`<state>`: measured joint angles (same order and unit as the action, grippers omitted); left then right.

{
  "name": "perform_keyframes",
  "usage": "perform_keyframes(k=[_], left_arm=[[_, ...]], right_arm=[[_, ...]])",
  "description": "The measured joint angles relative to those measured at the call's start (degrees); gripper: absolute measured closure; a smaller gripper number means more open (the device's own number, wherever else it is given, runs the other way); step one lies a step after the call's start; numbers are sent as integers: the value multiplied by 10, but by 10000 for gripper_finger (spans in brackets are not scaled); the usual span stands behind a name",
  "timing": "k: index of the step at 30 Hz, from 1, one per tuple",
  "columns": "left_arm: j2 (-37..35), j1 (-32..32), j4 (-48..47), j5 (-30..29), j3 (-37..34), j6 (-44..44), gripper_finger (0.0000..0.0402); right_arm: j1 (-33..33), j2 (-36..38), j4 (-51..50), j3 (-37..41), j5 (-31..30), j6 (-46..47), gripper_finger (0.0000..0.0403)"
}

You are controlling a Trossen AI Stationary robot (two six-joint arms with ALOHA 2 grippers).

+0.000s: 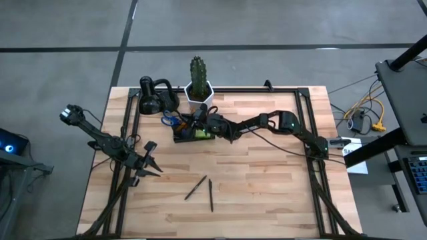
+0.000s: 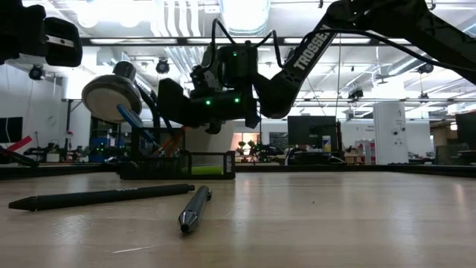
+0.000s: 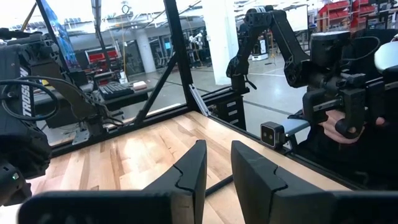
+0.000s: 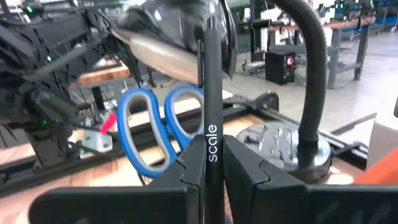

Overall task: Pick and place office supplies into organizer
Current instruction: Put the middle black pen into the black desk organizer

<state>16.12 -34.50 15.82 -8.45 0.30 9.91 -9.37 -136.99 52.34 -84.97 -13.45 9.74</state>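
The dark organizer point(image 1: 181, 137) point(image 2: 186, 164) sits near the table's far edge. It holds a lime-green sticky pad point(image 1: 201, 134) and blue-handled scissors point(image 1: 171, 121) point(image 4: 154, 127), handles up. My right gripper point(image 1: 201, 123) point(image 4: 212, 155) hovers over it, shut on a black pen point(image 4: 209, 93). Two more black pens point(image 1: 195, 188) point(image 1: 210, 195) point(image 2: 104, 197) point(image 2: 194, 208) lie flat on the table nearer the front. My left gripper point(image 1: 152, 161) point(image 3: 217, 165) waits open over the table's left side. My right gripper pinches the black pen's shaft point(image 4: 212, 134) between its two fingers, at the printed word "scale". The fingers lie across the pen, which stands upright in front of the scissors' handles. The pen's lower end is hidden behind the fingers.
A white hexagonal pot with a cactus point(image 1: 198, 85) and a black looped gadget point(image 1: 156, 97) point(image 4: 309, 74) stand just behind the organizer at the far edge. Black frame rails point(image 1: 127, 133) run along the table's left and right sides. Bare wood point(image 1: 267, 187) lies in front.
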Motion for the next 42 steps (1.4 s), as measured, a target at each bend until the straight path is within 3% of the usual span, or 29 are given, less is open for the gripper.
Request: perform_keyframes(k=[42], left_arm=[[2, 0, -1, 0, 0, 0, 343]], right_arm=[[5, 2, -11, 0, 15, -75, 374]])
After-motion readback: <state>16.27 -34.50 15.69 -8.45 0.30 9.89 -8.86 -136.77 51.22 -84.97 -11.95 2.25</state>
